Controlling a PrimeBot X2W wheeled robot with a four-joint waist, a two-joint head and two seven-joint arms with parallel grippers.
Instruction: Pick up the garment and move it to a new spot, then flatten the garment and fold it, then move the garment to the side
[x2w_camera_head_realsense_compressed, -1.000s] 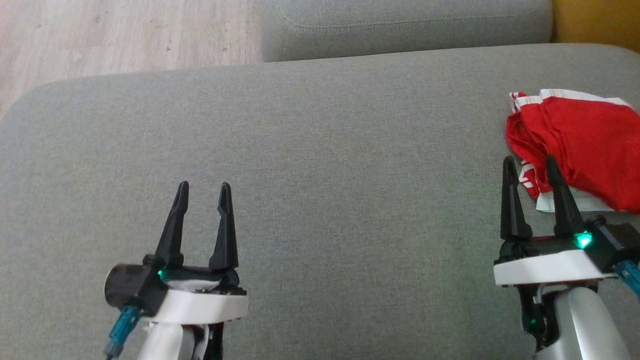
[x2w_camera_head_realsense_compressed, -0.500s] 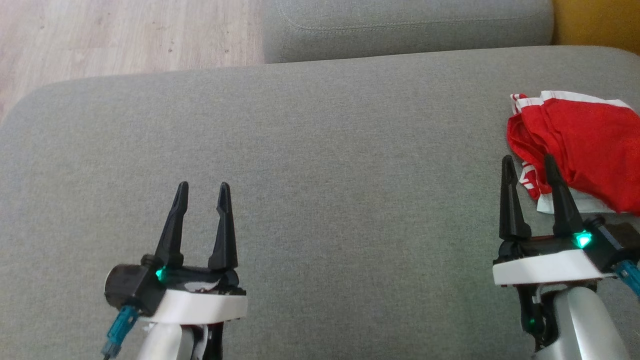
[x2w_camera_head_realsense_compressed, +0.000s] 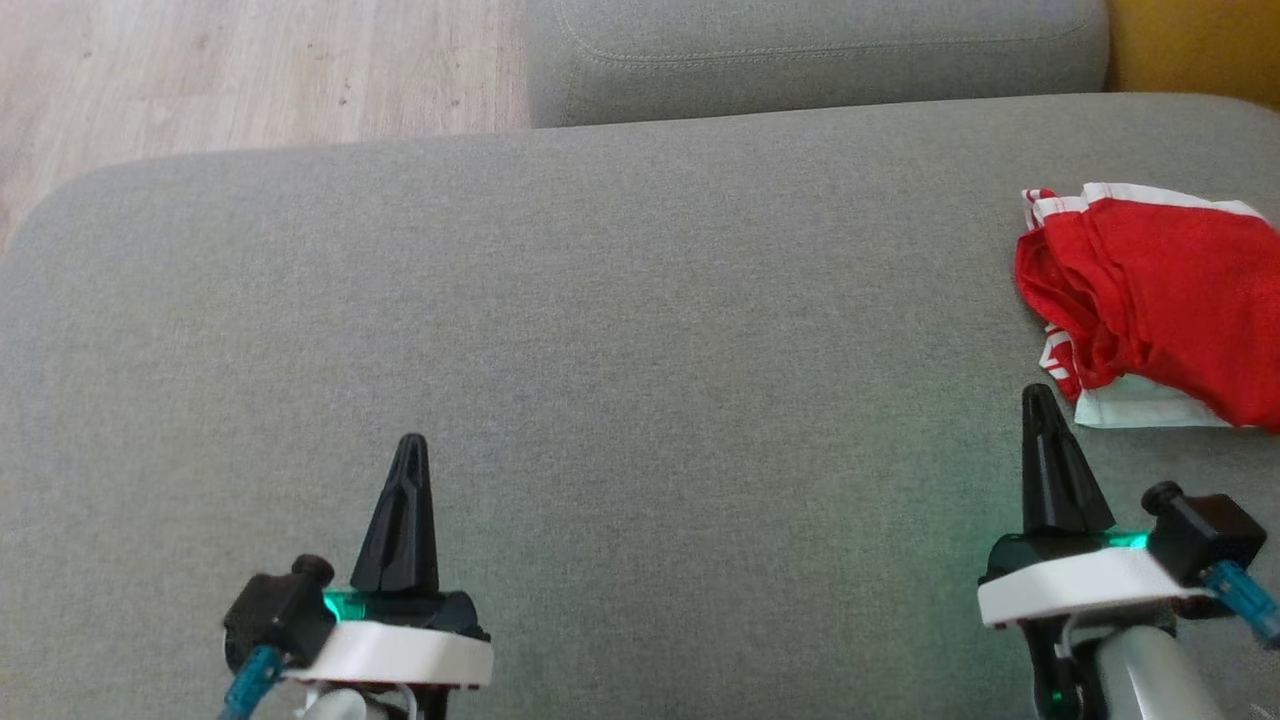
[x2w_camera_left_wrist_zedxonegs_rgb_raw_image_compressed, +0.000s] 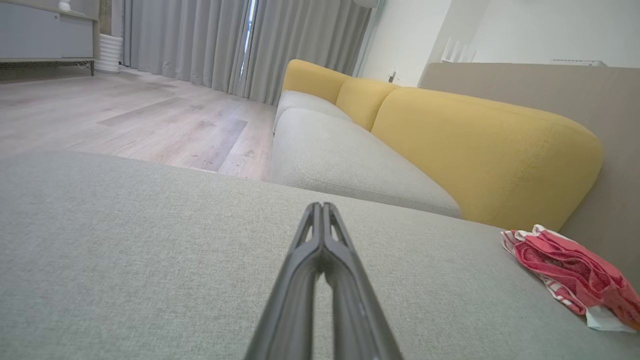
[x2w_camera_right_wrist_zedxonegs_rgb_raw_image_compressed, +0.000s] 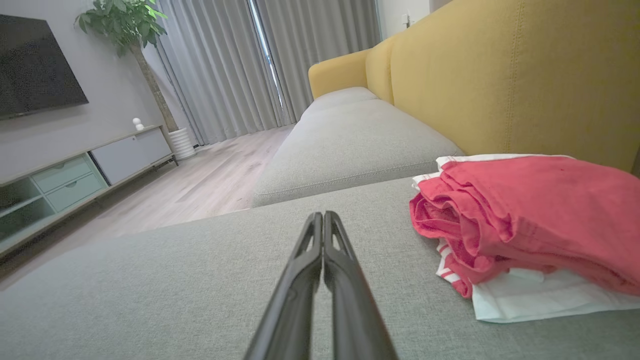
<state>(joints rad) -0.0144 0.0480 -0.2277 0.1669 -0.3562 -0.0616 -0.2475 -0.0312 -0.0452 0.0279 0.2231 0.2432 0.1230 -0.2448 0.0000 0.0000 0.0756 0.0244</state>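
Our left claw (x2w_camera_head_realsense_compressed: 411, 445) and right claw (x2w_camera_head_realsense_compressed: 1037, 395) sit closed, empty; the garment (x2w_camera_head_realsense_compressed: 1160, 290) looks soft, light; we'd pinch its bunched edge.

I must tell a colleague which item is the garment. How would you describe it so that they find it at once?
Find the wide grey sofa seat bordered by a yellow backrest. At the robot's right end of the seat, just beyond the shut right pincer, lies the garment in a loosely folded stack. It is bright red with white trim, unlike the plain grey around it.
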